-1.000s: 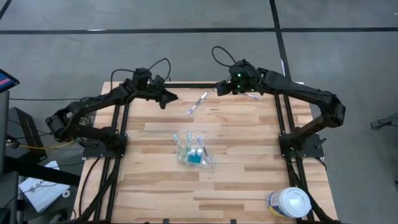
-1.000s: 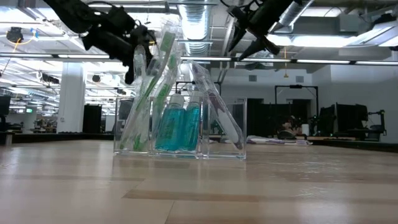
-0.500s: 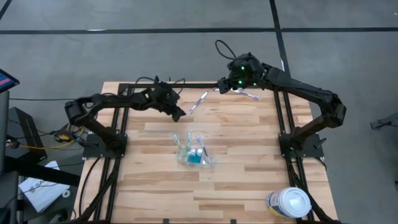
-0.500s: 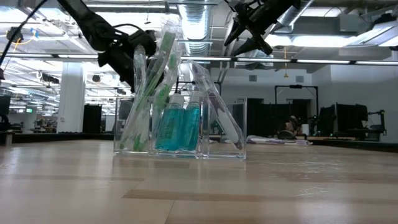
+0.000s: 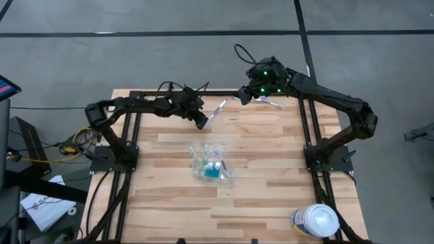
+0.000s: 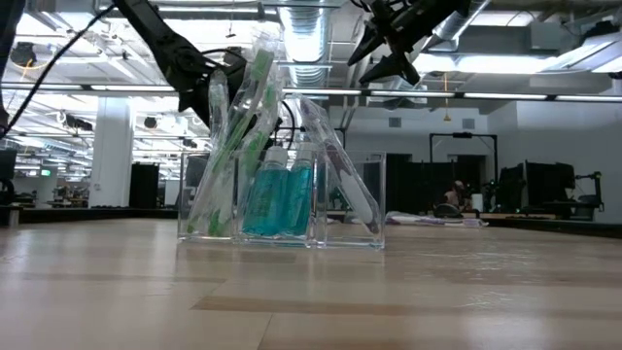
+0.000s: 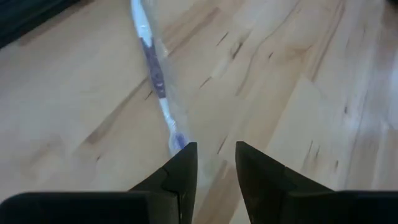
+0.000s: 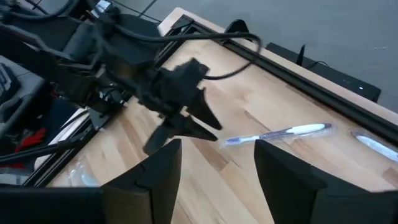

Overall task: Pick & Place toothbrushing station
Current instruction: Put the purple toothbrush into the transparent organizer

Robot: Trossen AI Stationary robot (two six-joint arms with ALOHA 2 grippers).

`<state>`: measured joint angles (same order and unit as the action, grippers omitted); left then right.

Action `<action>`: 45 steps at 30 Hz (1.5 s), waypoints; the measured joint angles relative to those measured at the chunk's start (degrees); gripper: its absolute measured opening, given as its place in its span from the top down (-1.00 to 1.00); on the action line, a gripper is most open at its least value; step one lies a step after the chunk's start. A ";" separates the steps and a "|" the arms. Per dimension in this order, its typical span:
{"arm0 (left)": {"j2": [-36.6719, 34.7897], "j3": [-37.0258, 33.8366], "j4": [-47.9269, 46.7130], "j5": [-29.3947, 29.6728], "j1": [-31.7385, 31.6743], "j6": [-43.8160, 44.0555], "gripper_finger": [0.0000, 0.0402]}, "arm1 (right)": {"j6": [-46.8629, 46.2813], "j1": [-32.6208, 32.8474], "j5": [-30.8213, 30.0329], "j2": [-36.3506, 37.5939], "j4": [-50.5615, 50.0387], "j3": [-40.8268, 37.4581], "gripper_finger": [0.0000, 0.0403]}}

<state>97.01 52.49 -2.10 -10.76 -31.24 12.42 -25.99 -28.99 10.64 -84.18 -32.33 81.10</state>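
1. I work in a large industrial lab hall: bare ceiling ducts [image 6: 309, 39] and long strip lights [image 6: 505, 95] run overhead.
2. My wooden table [image 5: 271, 196] stands on a grey concrete floor [image 5: 203, 47].
3. Dark workstations with equipment [image 6: 544, 185] line the room behind.

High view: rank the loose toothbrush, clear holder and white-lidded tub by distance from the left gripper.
From the left gripper:
1. Loose toothbrush, right beside its tips, far side of the table.
2. Clear holder, table centre.
3. White-lidded tub, near right corner.
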 joint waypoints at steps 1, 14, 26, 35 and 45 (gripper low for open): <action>1.05 0.74 0.10 -0.57 0.00 -0.08 0.48 | 0.06 -0.12 0.24 0.00 0.01 0.00 0.04; 8.13 3.15 -2.36 -2.05 0.17 -1.67 0.48 | 1.17 -0.47 1.35 -0.02 -0.22 2.72 0.06; 10.21 3.20 -2.90 -1.65 0.03 -1.52 0.71 | 2.63 -2.35 1.33 -0.02 -0.18 5.96 0.15; 3.86 3.24 -3.69 -2.88 0.00 -1.47 0.99 | 4.13 -2.43 1.33 -0.02 0.15 5.99 0.32; -11.62 3.26 -4.85 -9.54 -0.16 4.61 1.00 | 12.19 -2.40 4.11 -0.02 2.93 6.05 0.23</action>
<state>85.39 55.75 -6.95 -20.29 -31.41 17.03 -13.80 -31.39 14.75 -84.20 -29.41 87.15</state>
